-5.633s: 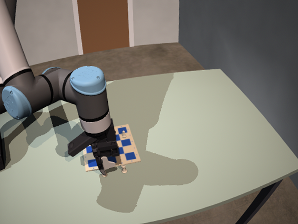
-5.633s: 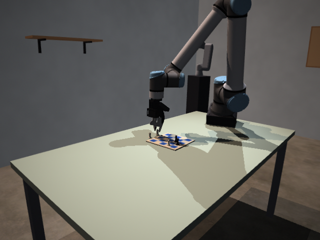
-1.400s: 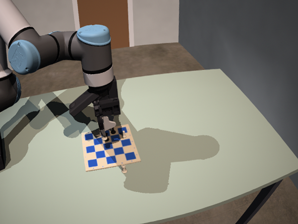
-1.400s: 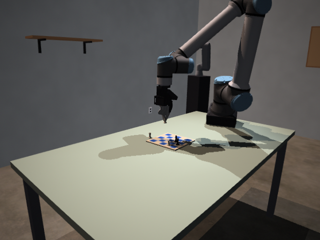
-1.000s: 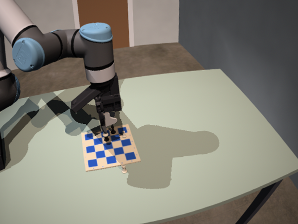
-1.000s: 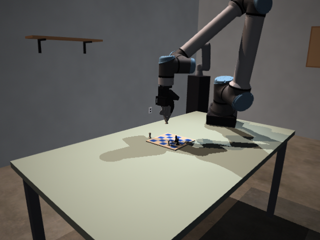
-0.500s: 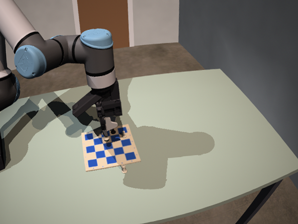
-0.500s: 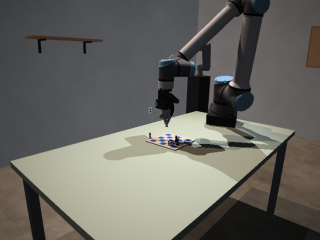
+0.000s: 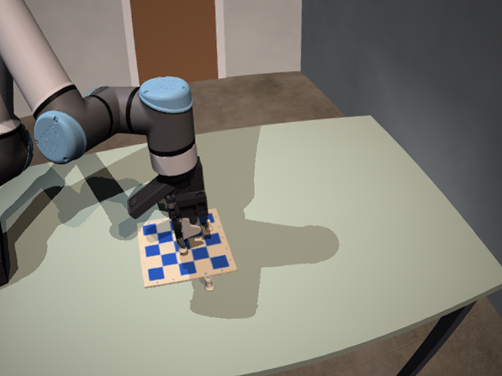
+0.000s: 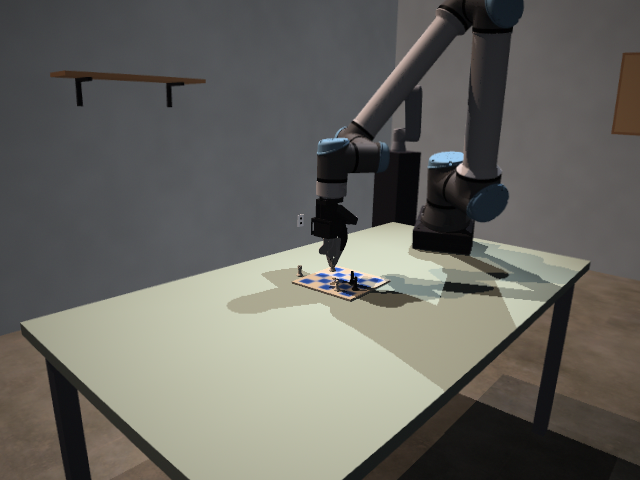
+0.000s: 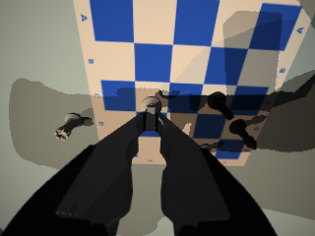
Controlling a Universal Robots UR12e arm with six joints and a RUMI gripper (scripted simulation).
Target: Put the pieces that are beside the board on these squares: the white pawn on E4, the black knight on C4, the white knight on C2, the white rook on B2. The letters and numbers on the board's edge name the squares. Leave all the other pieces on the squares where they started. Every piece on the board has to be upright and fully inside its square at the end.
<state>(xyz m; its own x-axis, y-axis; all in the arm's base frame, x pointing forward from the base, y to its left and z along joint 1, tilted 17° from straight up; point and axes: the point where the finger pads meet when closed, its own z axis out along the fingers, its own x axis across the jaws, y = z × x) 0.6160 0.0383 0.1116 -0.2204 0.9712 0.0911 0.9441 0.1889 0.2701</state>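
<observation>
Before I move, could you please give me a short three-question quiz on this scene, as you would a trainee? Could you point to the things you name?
1. True or false: the white rook [image 9: 209, 284] [image 10: 299, 270] [image 11: 62, 133] stands beside the board [image 9: 143, 265] [image 10: 307, 280] [image 11: 153, 61], not on it.
2. What is the claw [image 9: 182, 246] [image 10: 332, 266] [image 11: 151, 113] gripping?
A) a black piece
B) a white piece [image 9: 183, 250] [image 10: 331, 269] [image 11: 152, 103]
C) nothing
3. Fill in: in the exterior view, ___ black pieces [image 10: 352, 276] [image 11: 217, 100] can be seen on the board.

Key: 1 true; 2 B; 3 two
</observation>
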